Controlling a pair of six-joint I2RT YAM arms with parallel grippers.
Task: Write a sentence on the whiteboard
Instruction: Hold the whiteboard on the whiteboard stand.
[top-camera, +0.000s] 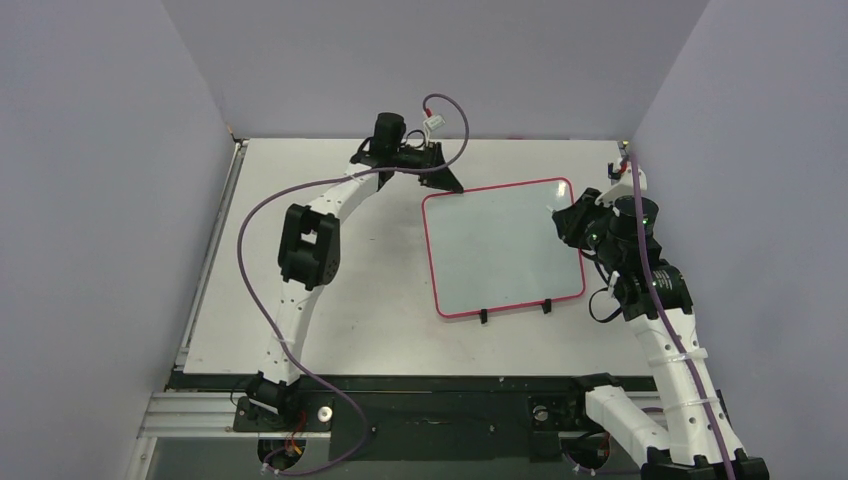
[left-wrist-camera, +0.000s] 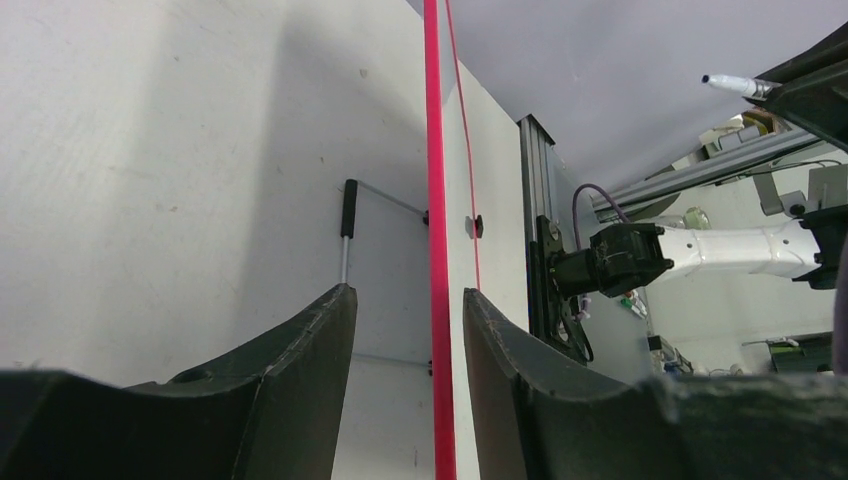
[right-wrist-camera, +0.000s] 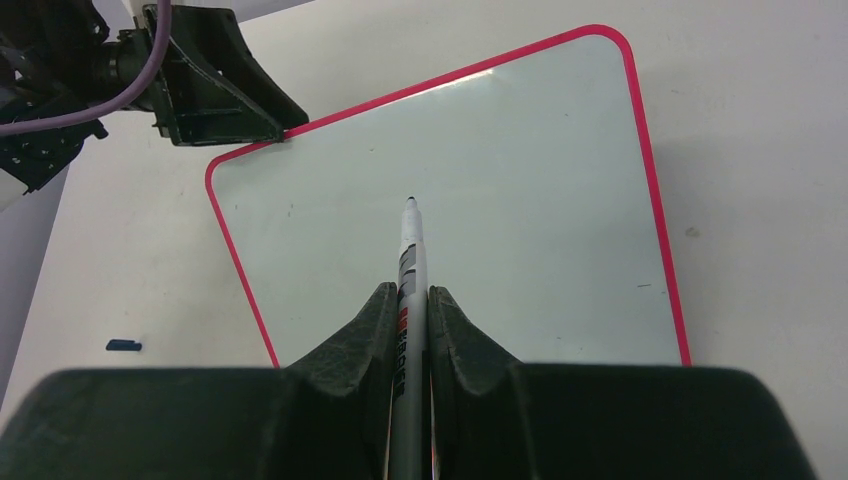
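The whiteboard (top-camera: 500, 250) stands propped at a tilt on the tabletop (top-camera: 400, 330), toward three o'clock of its centre. Its glossy face is bare: no stroke of the sentence shows, so I judge the writing wholly undone. The pen (right-wrist-camera: 412, 250) points out over the board, tip uncapped; whether it touches the surface I cannot tell. The right jaws are clamped on its barrel. At the board's eleven o'clock corner the left jaws stand apart astride the pink frame, not pinching it.
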